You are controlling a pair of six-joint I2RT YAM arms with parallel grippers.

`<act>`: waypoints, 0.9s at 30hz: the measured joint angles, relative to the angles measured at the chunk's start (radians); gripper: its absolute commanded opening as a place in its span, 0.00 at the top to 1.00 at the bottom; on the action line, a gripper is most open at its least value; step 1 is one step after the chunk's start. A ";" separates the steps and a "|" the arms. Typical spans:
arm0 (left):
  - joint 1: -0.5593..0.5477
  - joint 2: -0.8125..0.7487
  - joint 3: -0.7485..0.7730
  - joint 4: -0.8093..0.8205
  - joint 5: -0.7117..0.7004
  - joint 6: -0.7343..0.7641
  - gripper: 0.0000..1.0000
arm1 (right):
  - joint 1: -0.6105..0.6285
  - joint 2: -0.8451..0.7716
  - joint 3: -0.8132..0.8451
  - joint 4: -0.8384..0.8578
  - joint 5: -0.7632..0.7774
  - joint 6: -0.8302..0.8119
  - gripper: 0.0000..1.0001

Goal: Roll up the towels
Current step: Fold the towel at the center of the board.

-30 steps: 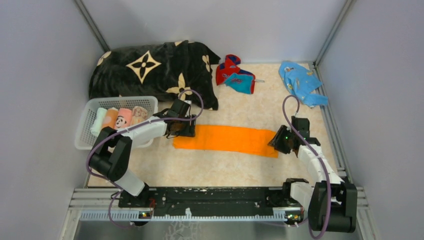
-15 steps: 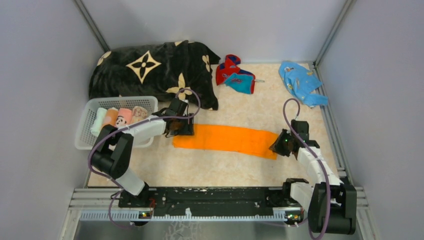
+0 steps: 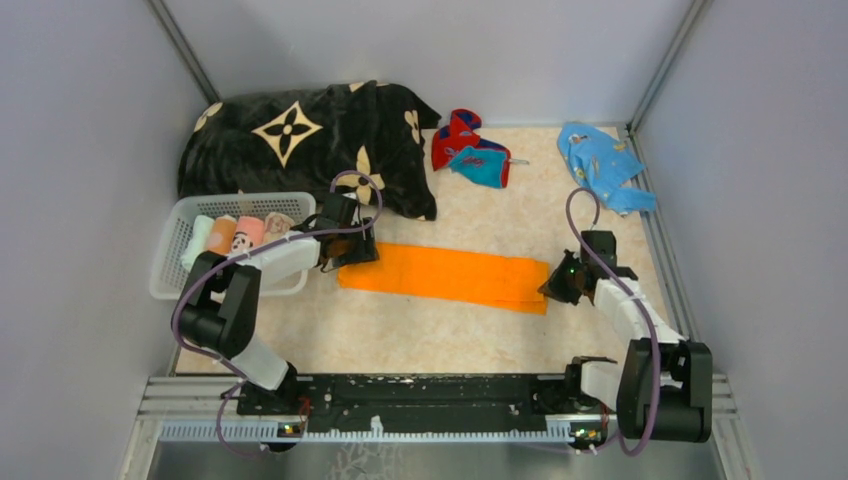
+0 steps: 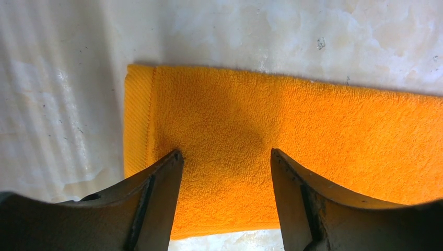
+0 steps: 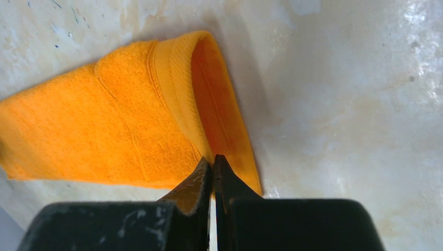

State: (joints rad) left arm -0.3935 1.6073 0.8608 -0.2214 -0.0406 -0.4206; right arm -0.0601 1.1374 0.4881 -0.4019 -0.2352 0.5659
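Rolls (image 3: 238, 236), four of them, lie side by side in the basket (image 3: 240, 197) at the table's (image 3: 420, 340) left edge, so part of the job looks done; the orange towel (image 3: 440, 276) lies flat in a long strip across the middle of the table, not yet rolled; the red-and-teal cloth (image 3: 470, 148) at the far edge and the blue cloth (image 3: 600, 165) in the far right corner lie crumpled and untouched, beside the black blanket (image 3: 300, 135) in the far left corner.

The left hand (image 4: 227, 157) stands wide open over the strip's left end, gripping nothing; the right hand (image 5: 213, 162) is pinched shut on the hem of the right end, which curls up off the table.

Against a second ago, the right hand has gone from partly open to closed; the whole strip has slid a little toward the left edge, and the left hand has drawn back with it.
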 measured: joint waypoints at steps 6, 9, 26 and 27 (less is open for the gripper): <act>0.001 -0.006 -0.010 0.012 -0.002 -0.005 0.30 | 0.000 -0.064 0.057 -0.144 0.040 0.032 1.00; 0.001 -0.007 -0.011 0.013 -0.004 -0.006 0.30 | 0.000 -0.100 0.075 -0.214 0.061 0.049 1.00; 0.001 -0.008 -0.011 0.010 -0.006 -0.008 0.31 | 0.000 -0.037 0.034 -0.312 0.093 0.125 0.92; 0.001 -0.008 -0.011 0.009 -0.005 -0.008 0.31 | 0.000 -0.034 0.034 -0.309 0.091 0.125 0.88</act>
State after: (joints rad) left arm -0.3927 1.5997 0.8501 -0.2123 -0.0460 -0.4286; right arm -0.0597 1.1038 0.5217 -0.7113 -0.1440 0.6907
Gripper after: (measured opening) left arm 0.691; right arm 0.044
